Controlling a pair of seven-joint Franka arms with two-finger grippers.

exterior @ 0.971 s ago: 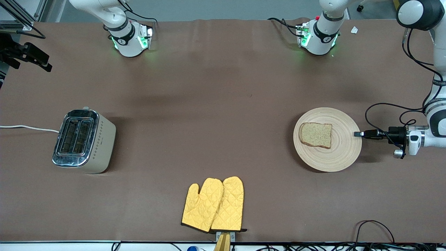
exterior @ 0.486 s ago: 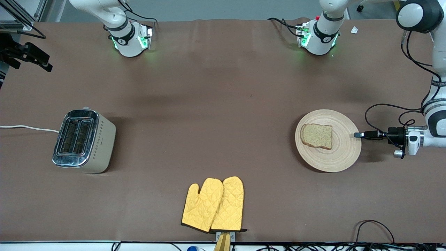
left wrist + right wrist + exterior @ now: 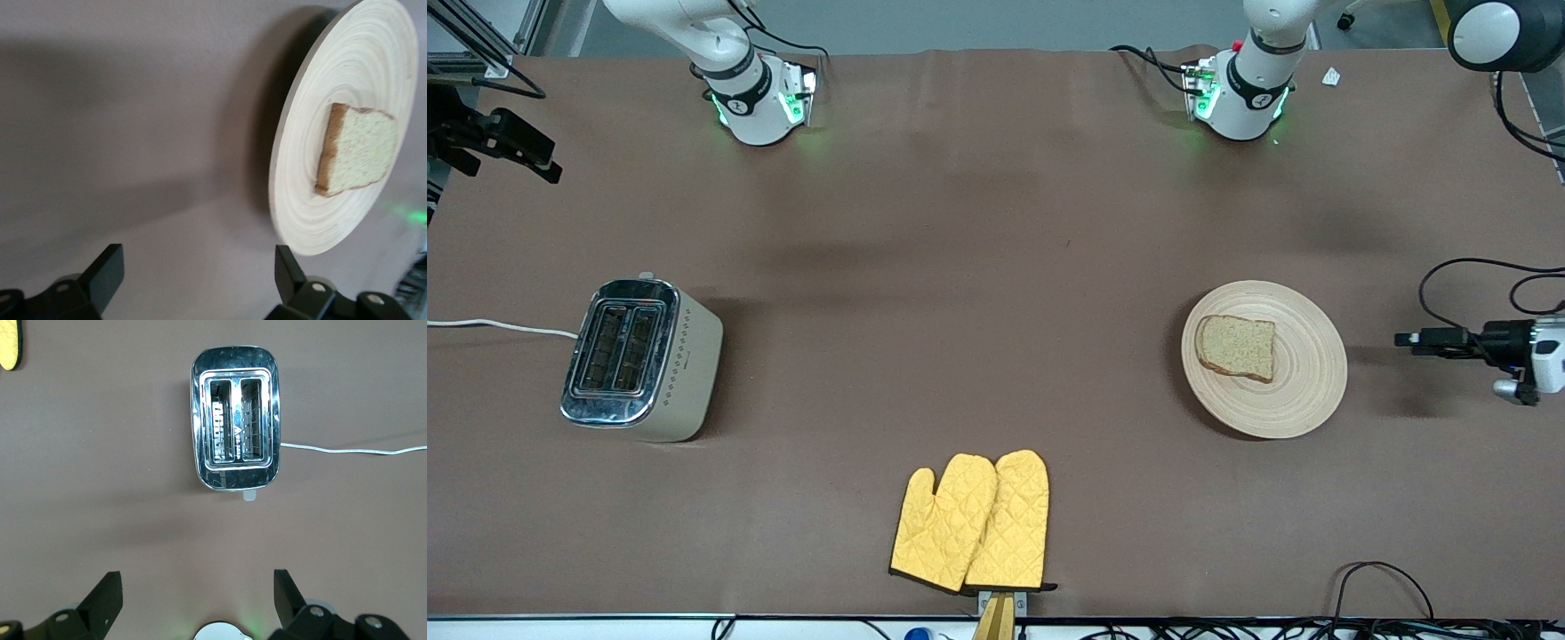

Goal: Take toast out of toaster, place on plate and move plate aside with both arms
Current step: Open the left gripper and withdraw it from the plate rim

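Observation:
The toast lies on the round wooden plate, which rests on the table toward the left arm's end. My left gripper is open and empty, low over the table beside the plate's rim and clear of it. In the left wrist view the plate and the toast show ahead of the left gripper, with bare table between its fingers. My right gripper is open and empty, high over the table, looking down on the toaster. The right arm waits.
A silver toaster with two empty slots stands toward the right arm's end; it also shows in the right wrist view. Its white cord runs off the table. Two yellow oven mitts lie near the front edge.
My left gripper has let go of the plate's rim and drawn back toward the left arm's end of the table. The plate has settled flat. The right arm has not moved.

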